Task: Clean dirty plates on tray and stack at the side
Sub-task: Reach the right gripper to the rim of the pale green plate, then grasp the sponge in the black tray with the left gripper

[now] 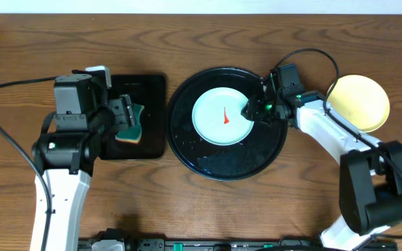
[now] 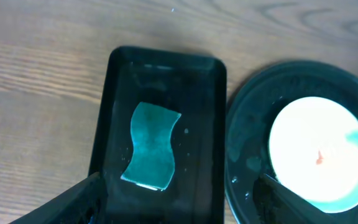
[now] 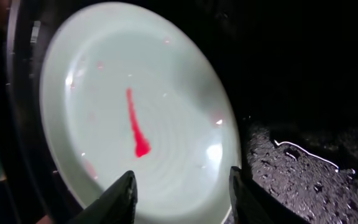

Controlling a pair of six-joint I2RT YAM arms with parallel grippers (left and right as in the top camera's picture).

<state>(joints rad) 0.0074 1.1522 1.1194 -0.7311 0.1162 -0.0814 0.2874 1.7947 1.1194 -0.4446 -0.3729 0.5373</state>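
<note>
Plates in view number 2, and both lie right of centre. At far left, the left gripper (image 1: 130,116) hangs over a small rectangular black tray (image 1: 152,90), its jaws spread wide with nothing between them. A teal sponge (image 1: 130,131) lies in that tray just below them, and the left wrist view shows the sponge (image 2: 151,146) flat on the tray floor.

Just right of it, on the brown table (image 1: 187,42), sits the round black tray (image 1: 208,164), its surface wet with droplets. 1 pale mint-blue plate (image 1: 222,117) lies flat near the tray's middle, marked by a thin red streak (image 1: 225,117).

The right gripper (image 1: 251,110) is at this plate's right edge. In the right wrist view its jaws stand apart, 1 finger (image 3: 124,193) over the plate's near rim and the other at the rim's edge beside bare tray, pinching nothing.

Farthest right, a pale yellow plate (image 1: 360,102) rests on the bare table, off the tray, just behind the right arm.
</note>
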